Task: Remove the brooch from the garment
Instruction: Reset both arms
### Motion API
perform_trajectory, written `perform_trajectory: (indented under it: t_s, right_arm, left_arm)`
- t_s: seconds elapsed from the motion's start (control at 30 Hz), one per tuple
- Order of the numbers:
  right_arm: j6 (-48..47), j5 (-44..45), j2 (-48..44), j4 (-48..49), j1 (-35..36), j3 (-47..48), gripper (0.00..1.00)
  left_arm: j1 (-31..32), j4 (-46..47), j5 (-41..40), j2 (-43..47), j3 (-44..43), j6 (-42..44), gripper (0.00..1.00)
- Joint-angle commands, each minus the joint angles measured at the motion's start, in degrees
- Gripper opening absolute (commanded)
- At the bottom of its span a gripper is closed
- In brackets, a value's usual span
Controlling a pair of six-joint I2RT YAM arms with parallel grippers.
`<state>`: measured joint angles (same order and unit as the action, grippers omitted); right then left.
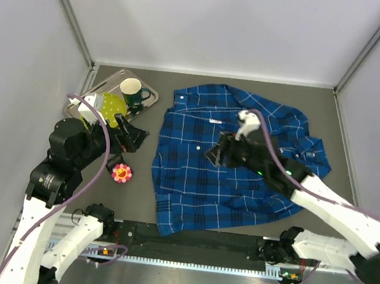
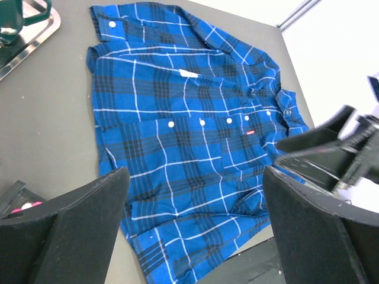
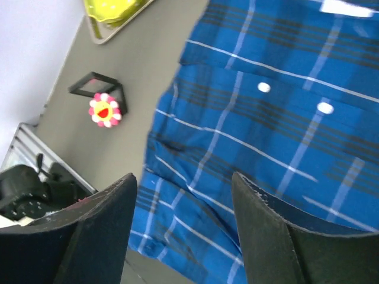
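The shirt (image 1: 229,161) – big, blue w/ dark squares and thin white lines – lies spread out flat on the grey table (image 1: 320,102), collar at the right end, front side up. You can see its white buttons (image 2: 202,122) in a row. The brooch (image 1: 122,172) is not on the shirt. It is a little pink flower w/ a yellow smiley middle, and it lies on the bare table just to the left of the shirt, near the shirt's bottom half but apart from it. A small black frame (image 3: 95,86) stands right beside the brooch. The left gripper (image 1: 133,138) hangs over the table btw the tray (image 1: 108,76) and the brooch, and its two fingers are spread wide apart w/ nothing in them. The right gripper (image 1: 215,153) is above the middle of the shirt, near the button row. Its fingers are spread apart too and hold nothing; I can't tell if it touches the cloth. The tray sits in the far left corner. In it are a dark green mug (image 1: 133,93) and a yellow thing (image 1: 113,108) – too small to say what that one is.
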<state>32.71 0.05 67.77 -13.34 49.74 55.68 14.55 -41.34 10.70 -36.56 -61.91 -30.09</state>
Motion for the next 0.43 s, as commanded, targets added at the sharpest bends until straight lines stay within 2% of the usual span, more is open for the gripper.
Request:
perform_trajectory:
  t_s: [0.0,0.07,0.17,0.27,0.3,0.4]
  right_arm:
    - [-2.13,15.31,-16.21,-23.80,0.36,-1.02,0.68]
    - [-0.38,19.35,-20.20,-32.41,0.36,0.21,0.72]
    - [1.83,21.92,-26.44,-39.97,0.36,3.46,0.76]
    - [2.80,22.18,-33.03,-40.80,0.36,5.23,0.79]
    - [2.89,22.44,-34.70,-40.10,0.36,5.14,0.99]
    - [0.79,25.17,-38.84,-39.57,0.36,7.32,0.99]
  left_arm:
    - [0.04,6.45,3.27,-1.06,-1.72,-1.03,0.99]
    - [0.04,6.80,4.32,-1.67,-1.90,-1.29,0.99]
    - [-0.04,7.15,5.56,-2.12,-2.07,-2.08,0.99]
    - [0.04,6.98,6.70,-1.85,-1.46,-2.87,0.99]
    - [-0.04,6.98,7.40,-1.68,-1.20,-3.39,0.99]
    - [-0.04,6.37,8.55,-0.80,-0.58,-3.66,0.99]
